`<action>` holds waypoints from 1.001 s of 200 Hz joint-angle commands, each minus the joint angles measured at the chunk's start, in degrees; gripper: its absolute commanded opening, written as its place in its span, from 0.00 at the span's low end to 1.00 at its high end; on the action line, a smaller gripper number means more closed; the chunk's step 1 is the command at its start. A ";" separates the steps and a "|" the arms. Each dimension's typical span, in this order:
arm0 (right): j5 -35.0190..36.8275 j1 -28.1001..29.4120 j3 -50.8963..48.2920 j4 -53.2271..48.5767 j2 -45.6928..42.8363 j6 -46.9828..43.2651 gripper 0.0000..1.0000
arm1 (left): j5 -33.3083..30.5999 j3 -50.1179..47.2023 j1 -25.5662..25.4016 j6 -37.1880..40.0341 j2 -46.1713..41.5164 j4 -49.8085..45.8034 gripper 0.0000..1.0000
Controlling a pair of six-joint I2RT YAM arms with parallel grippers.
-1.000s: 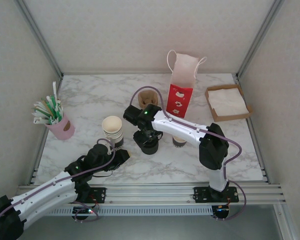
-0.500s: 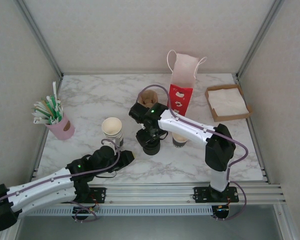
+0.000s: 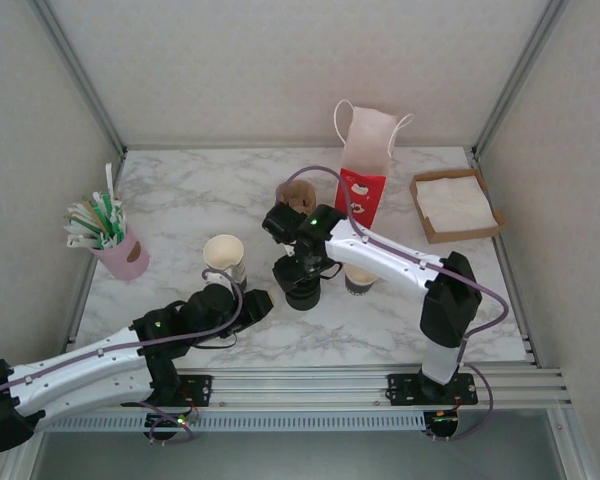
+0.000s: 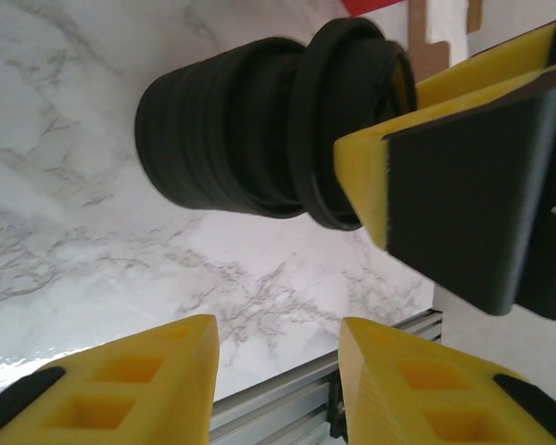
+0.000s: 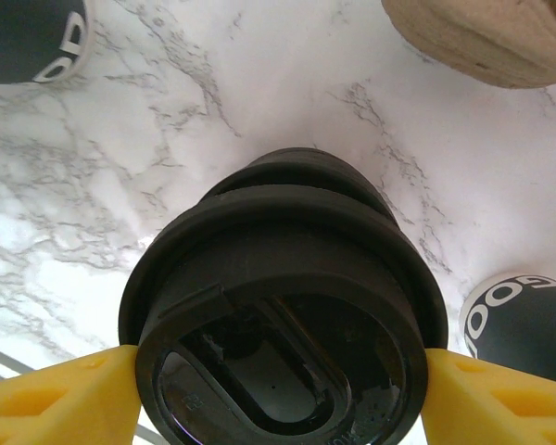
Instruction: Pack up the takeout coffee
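Note:
The takeout coffee cup (image 3: 358,284), small and dark-sided with a brown top, stands just right of the black lid stack (image 3: 300,292) and is partly covered by my right arm. Its printed side also appears in the right wrist view (image 5: 521,324). My right gripper (image 3: 302,268) (image 5: 280,382) hangs over the stack, part open around the topmost black lid (image 5: 278,306) (image 4: 352,120), one yellow finger (image 4: 389,162) on each side of the rim. This lid sits slightly apart from the lids below (image 4: 222,139). My left gripper (image 3: 250,304) (image 4: 276,357) is raised above the table left of the stack, open and holding nothing.
A stack of cream-rimmed cups (image 3: 225,256) stands left of the lids, and a cardboard cup holder (image 3: 297,195) stands behind them. The red-and-white paper bag (image 3: 362,170) stands at the back. A napkin tray (image 3: 455,205) sits back right, a pink straw cup (image 3: 120,252) far left.
My left arm has slid right, bringing its gripper closer to the lid stack with the jaws a little wider. The right arm's elbow has swung right while its gripper stays over the stack.

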 commanded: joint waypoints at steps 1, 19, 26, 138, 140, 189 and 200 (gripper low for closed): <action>-0.21 -0.49 0.92 -1.28 -3.93 0.78 0.75 | -2.12 4.24 -0.44 1.98 -1.40 -5.54 0.44; 0.11 -0.94 0.88 -1.72 -5.85 0.95 0.75 | -2.38 8.07 -0.44 3.73 -1.15 -8.80 0.50; 0.30 -1.21 0.88 -2.07 -6.63 1.10 0.75 | -2.55 9.69 -0.44 4.41 -0.99 -9.95 0.52; 2.71 -12.16 -8.80 -6.16 -23.42 1.37 0.76 | 1.44 34.68 5.84 23.47 19.18 -14.84 0.88; 2.72 -12.33 -8.95 -6.26 -23.68 1.36 0.76 | 1.95 35.00 6.16 23.88 19.78 -14.58 0.88; 2.31 -18.47 -14.51 -7.57 -27.09 1.33 0.76 | 12.33 42.50 13.24 31.23 33.37 -10.84 0.90; 2.02 -19.17 -15.17 -7.53 -26.91 1.22 0.76 | 14.58 43.60 14.41 32.12 35.92 -10.05 0.90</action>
